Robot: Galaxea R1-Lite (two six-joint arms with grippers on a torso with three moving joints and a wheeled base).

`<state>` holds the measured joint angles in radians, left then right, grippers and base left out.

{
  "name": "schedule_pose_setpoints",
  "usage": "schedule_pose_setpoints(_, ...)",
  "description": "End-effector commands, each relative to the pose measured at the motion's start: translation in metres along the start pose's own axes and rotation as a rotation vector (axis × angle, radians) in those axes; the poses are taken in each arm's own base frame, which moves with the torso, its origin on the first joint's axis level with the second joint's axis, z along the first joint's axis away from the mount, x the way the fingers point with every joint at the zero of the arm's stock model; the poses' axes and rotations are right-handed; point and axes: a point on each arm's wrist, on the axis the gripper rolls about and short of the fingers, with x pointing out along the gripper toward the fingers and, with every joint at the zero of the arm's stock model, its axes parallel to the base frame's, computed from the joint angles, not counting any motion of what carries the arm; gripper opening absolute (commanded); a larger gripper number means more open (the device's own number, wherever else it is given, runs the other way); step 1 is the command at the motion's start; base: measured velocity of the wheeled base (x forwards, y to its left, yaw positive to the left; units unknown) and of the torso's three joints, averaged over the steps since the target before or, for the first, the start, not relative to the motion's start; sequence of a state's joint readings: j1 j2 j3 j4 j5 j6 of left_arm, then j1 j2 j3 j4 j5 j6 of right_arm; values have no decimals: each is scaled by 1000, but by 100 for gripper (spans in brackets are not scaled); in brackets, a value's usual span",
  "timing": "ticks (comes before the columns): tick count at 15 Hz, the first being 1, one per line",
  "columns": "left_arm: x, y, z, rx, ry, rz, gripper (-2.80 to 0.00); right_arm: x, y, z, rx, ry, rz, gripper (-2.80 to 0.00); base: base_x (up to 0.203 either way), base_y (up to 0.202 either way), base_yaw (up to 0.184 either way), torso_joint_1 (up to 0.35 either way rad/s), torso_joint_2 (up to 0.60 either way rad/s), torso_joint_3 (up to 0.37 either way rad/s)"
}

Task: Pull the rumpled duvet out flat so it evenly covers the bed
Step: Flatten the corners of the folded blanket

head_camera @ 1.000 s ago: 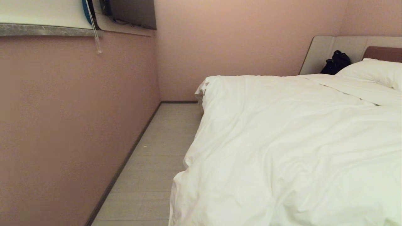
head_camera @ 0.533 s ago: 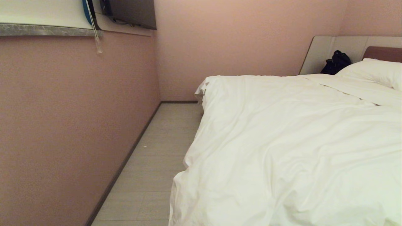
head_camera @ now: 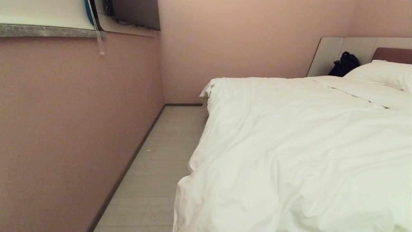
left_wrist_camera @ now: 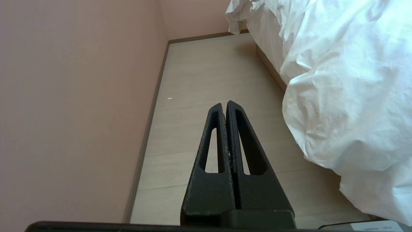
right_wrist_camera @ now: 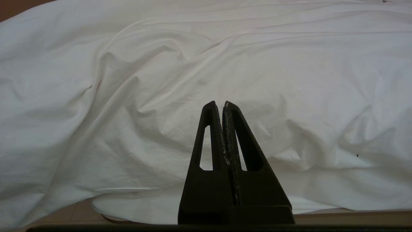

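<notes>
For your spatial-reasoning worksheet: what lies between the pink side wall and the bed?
A bare strip of pale floor separates the wall from the bed, whose duvet overhangs that side; the head view shows it.

The duvet point(head_camera: 299, 151) hides the bed's mattress and runs past the head view's right and lower edges. The pillow point(head_camera: 383, 74) is cut off too.

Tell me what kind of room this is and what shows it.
Most likely a bedroom, perhaps in a hotel. A bed with a brown headboard fills most of it, covered by a white duvet, with a pillow at its head and a narrow floor strip beside a plain wall.
</notes>
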<state>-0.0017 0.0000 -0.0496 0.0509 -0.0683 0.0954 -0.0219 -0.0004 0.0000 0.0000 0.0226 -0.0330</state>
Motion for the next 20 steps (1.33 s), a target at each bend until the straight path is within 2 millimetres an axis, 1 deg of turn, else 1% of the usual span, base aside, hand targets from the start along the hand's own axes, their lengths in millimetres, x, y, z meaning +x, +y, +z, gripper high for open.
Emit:
schedule_pose_setpoints(1,0,0,0,-5,4,3,-280,0,0,0,-1,1,0,-280,0,0,0,0,0,0)
schedule_pose_setpoints(3,1,0,-2,-4,10,21,-280,0,0,0,-1,2,1,-280,0,0,0,0,0,0)
schedule_pose_setpoints(4,3,0,-8,0,32,33,-280,0,0,0,-1,2,0,-280,0,0,0,0,0,0)
schedule_pose_setpoints(16,3,0,-8,-2,29,38,-280,0,0,0,-1,2,1,-280,0,0,0,0,0,0)
schedule_pose_setpoints(20,3,0,-8,-2,29,38,-280,0,0,0,-1,2,1,-280,-171,0,2,5,1,1)
